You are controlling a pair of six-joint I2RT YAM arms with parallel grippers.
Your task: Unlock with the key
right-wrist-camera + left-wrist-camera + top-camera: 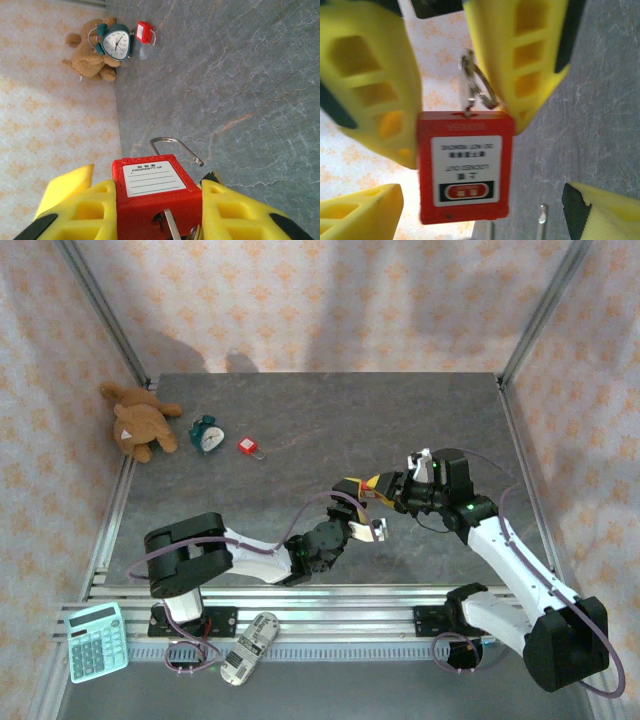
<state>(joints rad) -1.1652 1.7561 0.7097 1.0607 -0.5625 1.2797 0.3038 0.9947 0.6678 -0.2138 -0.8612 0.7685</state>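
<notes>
Right wrist: my right gripper (152,192) clamps the red padlock (155,182), shackle (172,145) end free at 12 o'clock; my left gripper (481,195) gapes wide.

- Left arm (250,543): white tubular links between bulky, rounded black joint housings.
- Right arm (510,552): same white-and-black build, with a small green light (467,506) near its wrist.
- Thin purple-grey cables (497,464) loop alongside both arms.
- Left gripper (482,200) and right gripper (152,177): yellow plastic fingers with rectangular hollow pockets and black edging.
</notes>
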